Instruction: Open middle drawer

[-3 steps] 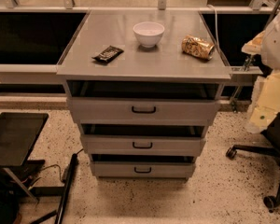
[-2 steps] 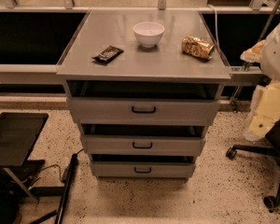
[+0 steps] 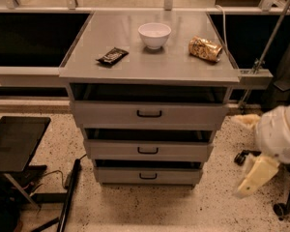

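Observation:
The middle drawer [image 3: 183, 151] is the second of three stacked grey fronts on the cabinet, with a small black loop handle [image 3: 148, 150] at its centre. It sits flush in line with the fronts above and below. My gripper [image 3: 255, 177] is low at the right of the view, on the end of a white rounded arm [image 3: 280, 132]. It hangs over the speckled floor, to the right of the cabinet and apart from it, at about the height of the cabinet top.
The top drawer [image 3: 193, 114] and bottom drawer [image 3: 179, 176] have the same handles. On the cabinet top lie a white bowl [image 3: 154, 35], a black snack packet [image 3: 112, 56] and a gold bag [image 3: 205, 48]. A black stand [image 3: 14, 141] is at left. Chair castors [image 3: 240, 157] are at right.
My arm and gripper have dropped from above the cabinet top to about its height on the right. The drawers have not moved.

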Controlling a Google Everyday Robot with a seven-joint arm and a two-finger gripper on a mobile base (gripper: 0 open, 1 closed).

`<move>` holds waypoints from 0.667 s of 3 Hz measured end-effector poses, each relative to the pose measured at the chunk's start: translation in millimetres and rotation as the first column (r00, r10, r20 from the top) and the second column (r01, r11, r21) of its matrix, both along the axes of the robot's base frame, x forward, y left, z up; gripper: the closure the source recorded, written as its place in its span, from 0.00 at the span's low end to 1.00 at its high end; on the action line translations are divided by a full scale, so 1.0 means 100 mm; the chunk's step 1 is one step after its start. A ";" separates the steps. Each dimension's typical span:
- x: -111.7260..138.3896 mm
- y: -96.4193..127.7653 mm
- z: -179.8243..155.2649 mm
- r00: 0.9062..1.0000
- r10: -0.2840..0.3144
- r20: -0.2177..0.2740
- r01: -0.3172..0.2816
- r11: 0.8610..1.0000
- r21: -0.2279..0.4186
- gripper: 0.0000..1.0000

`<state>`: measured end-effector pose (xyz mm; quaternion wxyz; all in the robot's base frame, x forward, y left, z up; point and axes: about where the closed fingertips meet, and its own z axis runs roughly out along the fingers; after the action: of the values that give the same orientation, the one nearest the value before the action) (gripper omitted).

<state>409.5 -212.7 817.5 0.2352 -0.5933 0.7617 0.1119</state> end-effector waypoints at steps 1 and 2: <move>0.04 0.13 -0.83 1.000 -0.002 -0.002 0.002 0.994 0.113 0.00; 0.36 0.27 -1.51 0.999 -0.037 0.011 0.034 0.986 0.162 0.00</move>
<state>445.8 -185.2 666.4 0.2897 -0.5594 0.7590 0.1649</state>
